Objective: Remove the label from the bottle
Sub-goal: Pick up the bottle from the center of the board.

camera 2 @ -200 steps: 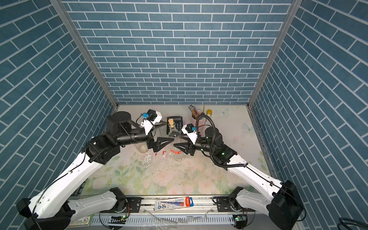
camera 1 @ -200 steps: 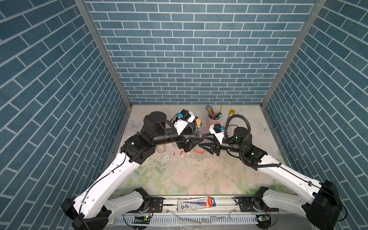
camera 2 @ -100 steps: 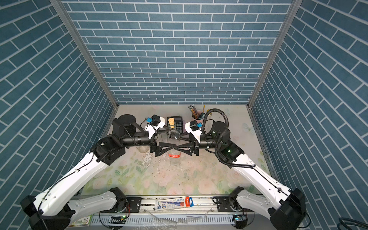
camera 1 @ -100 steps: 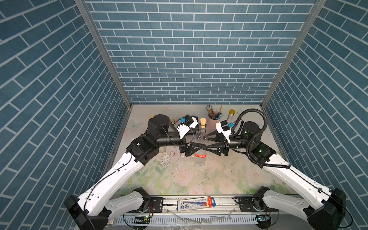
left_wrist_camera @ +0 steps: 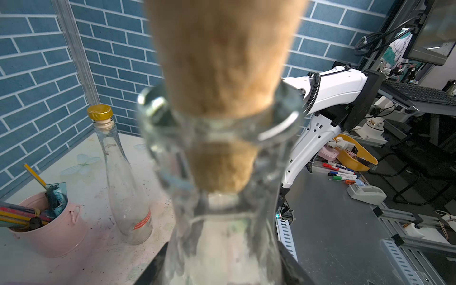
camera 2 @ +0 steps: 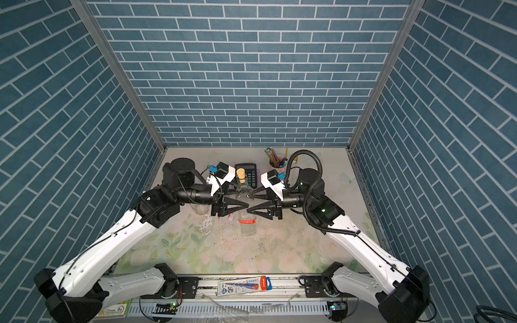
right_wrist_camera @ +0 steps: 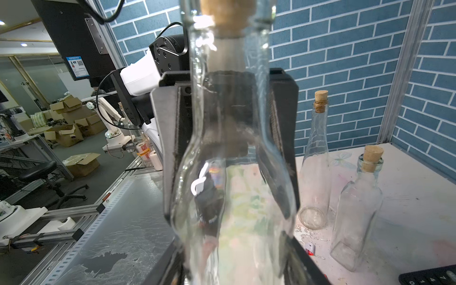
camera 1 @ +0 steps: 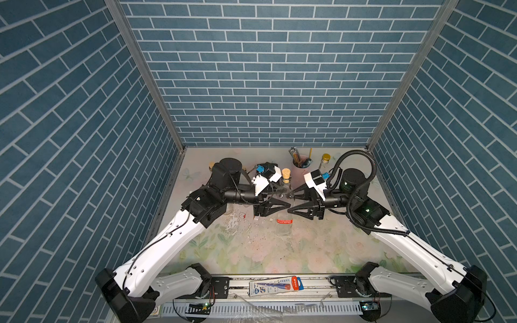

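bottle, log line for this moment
bottle upright, corked | red label on | right pincer gripping it | left pincer around it, grip unclear

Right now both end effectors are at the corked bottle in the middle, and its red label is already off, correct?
No. The left end effector and right end effector are at the corked bottle, but its red label is still on, banding the lower body; both top views show it.

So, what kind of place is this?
Probably a robot lab: two white-and-black robot arms work inside a booth of blue brick-patterned walls, and brown cardboard boxes and a black office chair stand on the floor outside it.
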`<state>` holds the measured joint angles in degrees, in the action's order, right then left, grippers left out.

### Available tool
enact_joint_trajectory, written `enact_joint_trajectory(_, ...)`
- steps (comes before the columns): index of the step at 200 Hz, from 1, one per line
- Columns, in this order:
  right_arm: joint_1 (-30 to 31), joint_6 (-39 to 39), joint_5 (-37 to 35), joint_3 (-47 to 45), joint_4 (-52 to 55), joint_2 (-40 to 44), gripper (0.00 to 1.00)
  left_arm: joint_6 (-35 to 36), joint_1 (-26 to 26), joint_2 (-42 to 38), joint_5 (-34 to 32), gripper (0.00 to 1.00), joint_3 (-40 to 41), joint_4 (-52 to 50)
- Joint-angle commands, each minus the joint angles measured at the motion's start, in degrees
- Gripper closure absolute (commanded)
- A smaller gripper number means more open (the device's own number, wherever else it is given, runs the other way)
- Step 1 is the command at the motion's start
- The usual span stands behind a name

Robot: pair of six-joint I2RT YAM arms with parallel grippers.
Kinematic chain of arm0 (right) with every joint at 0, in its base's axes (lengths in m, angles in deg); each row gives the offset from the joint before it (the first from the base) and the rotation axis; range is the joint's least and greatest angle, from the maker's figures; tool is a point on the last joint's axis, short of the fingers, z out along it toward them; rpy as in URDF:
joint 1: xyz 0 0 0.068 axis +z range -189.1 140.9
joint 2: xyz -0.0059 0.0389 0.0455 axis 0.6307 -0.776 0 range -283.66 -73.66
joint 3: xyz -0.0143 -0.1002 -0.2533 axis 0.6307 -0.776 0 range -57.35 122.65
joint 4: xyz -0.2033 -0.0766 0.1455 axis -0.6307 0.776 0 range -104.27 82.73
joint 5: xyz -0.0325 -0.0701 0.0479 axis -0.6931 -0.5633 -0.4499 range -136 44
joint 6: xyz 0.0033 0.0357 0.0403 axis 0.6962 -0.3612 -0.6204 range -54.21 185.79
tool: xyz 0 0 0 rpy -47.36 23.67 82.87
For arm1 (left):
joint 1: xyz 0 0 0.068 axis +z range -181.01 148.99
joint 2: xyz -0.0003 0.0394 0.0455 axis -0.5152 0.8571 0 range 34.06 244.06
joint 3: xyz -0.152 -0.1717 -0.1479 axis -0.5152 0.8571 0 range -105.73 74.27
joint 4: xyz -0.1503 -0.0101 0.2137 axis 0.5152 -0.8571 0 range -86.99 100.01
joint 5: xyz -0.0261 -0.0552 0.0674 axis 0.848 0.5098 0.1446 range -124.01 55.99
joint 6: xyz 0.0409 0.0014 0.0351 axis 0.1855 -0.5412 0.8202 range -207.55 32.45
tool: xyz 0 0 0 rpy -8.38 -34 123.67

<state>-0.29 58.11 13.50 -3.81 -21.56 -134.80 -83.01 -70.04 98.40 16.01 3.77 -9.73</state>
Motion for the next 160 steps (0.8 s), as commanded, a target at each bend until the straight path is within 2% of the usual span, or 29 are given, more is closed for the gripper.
enact_joint_trajectory(1, -0.3, -1.7, 0.8, 2.3, -2.8, -0.1, 0.96, 1.7, 0.1, -0.1, -0.8, 0.83, -0.5, -0.3)
enact_joint_trajectory(13, -0.3, -2.2, 0.2, 2.0, -3.3, -0.3, 0.92, 1.5, 0.0, -0.5, -1.4, 0.93, 0.0, 0.6)
enact_joint_trajectory(22, -0.3, -2.7, -0.7, 1.8, -3.8, -0.4, 0.85, 1.4, 0.0, -0.8, -2.3, 1.0, 0.4, 1.1)
enact_joint_trajectory(37, -0.3, -3.5, -2.2, 1.2, -4.8, -0.2, 0.7, 1.1, 0.0, -1.6, -3.5, 1.0, 1.2, 2.3)
enact_joint_trajectory(47, -0.5, -3.9, -3.1, 0.7, -5.3, 0.0, 0.54, 0.8, 0.0, -2.2, -4.5, 1.0, 2.1, 3.6)
enact_joint_trajectory(62, -1.0, -4.2, -5.0, 0.1, -5.0, 0.3, 0.35, 0.3, 0.0, -3.1, -7.2, 1.0, 3.5, 5.3)
enact_joint_trajectory(73, -1.7, -4.1, -6.6, -0.3, -4.0, 0.9, 0.28, 0.0, 0.0, -3.5, -10.0, 1.0, 4.0, 5.9)
enact_joint_trajectory(100, -5.0, -3.9, -9.2, -2.5, -2.1, 2.9, 0.02, -0.5, 0.0, -3.7, -16.6, 1.0, 4.6, 5.9)
enact_joint_trajectory(120, -7.1, -3.9, -10.2, -3.9, -0.2, 4.4, 0.01, -1.9, 0.0, -3.9, -20.9, 1.0, 5.0, 7.1)
enact_joint_trajectory(138, -7.4, -1.9, -15.1, -4.4, 4.6, 5.7, 0.01, -4.5, -0.1, -3.7, -26.3, 1.0, 5.3, 8.7)
enact_joint_trajectory(160, -7.4, -2.6, -22.5, -7.0, 5.7, 6.9, 0.01, -6.7, -2.5, -3.0, -38.7, 1.0, 5.0, 9.3)
